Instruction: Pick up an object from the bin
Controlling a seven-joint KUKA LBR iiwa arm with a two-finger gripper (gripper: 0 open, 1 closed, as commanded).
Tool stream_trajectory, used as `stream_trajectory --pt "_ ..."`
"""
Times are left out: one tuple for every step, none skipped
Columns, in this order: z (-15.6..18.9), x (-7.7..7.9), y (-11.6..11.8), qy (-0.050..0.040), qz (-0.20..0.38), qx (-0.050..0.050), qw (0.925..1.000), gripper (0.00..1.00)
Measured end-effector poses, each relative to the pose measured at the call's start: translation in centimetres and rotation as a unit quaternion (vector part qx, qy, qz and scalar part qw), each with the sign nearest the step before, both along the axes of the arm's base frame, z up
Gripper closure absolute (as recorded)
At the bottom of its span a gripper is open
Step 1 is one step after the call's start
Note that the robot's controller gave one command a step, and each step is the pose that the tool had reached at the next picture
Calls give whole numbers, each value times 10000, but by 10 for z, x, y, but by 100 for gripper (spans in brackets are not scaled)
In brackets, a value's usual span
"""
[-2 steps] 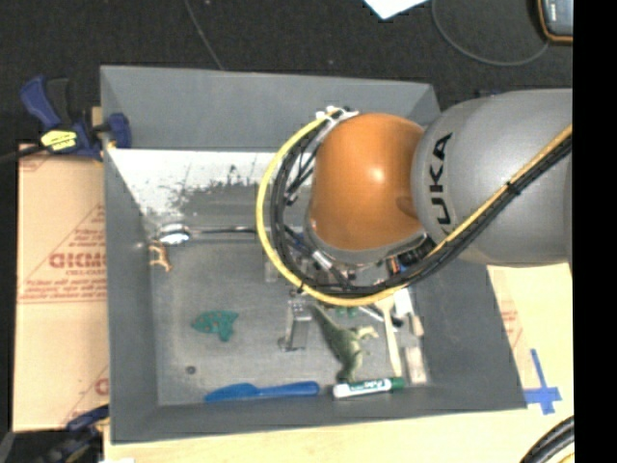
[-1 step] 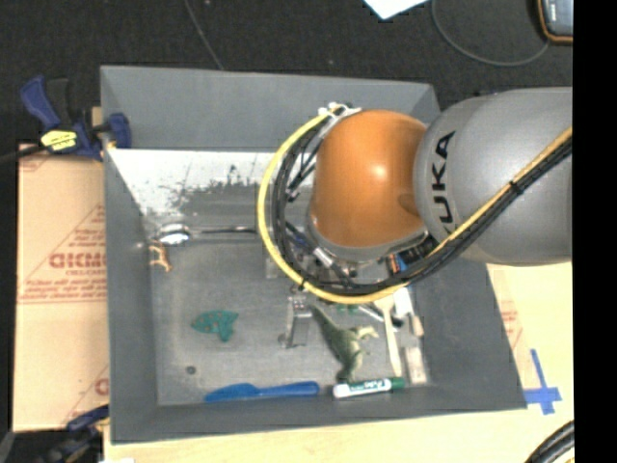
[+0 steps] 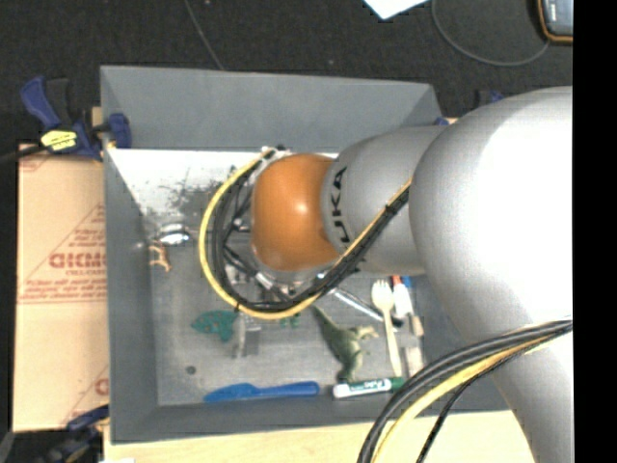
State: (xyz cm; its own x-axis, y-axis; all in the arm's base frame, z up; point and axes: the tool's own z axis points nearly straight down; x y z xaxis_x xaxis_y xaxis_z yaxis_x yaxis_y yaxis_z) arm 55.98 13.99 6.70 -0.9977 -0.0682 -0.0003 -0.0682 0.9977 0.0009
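My gripper (image 3: 249, 339) comes down in the middle of the bin, mostly hidden beneath the arm's orange cover. Its lower end stands on the bin floor, right beside a small teal toy animal (image 3: 216, 325) to its left; whether they touch I cannot tell. A dark green toy dinosaur (image 3: 347, 345) lies to its right. Along the bin's front wall lies a long blue toothbrush-like piece (image 3: 260, 391).
A marker with a green label (image 3: 362, 387) lies at the front right. A white plastic fork (image 3: 386, 300) and a wooden stick (image 3: 394, 347) lie by the right wall. A small shiny piece (image 3: 172, 235) sits at the left. The arm covers the bin's right and back.
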Motion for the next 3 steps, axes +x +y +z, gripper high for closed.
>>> stream_trajectory --pt "80 -12 11 -67 -712 22 9974 0" --pt "32 -2 15 50 83 -12 10000 0" --pt "3 -2 9 -71 -932 29 9956 0"
